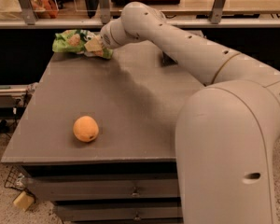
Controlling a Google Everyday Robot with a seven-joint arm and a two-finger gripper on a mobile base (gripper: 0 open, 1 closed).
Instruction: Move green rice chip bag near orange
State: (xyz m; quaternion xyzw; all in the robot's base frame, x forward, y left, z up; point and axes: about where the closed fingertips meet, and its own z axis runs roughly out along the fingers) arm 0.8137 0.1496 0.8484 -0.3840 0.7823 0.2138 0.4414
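- Camera view: looks down on a gray table (130,101) from its front side.
- Finds the green rice chip bag (71,40) at the far left corner of the table, crumpled and lying right by the back edge.
- Puts the gripper (98,45) at the bag's right end, touching it, low over the table.
- Open or closed on the bag: cannot tell, since bag and wrist hide that part.
- Shows a big pale arm (191,50) reaching from the front right across the table to that far corner.
- Finds the orange (86,128) near the front left of the table, sitting on the top, well apart from the bag.
- Shows drawers (107,190) under the table top.
- Shows a small pale block (23,200) on the floor at the bottom left.
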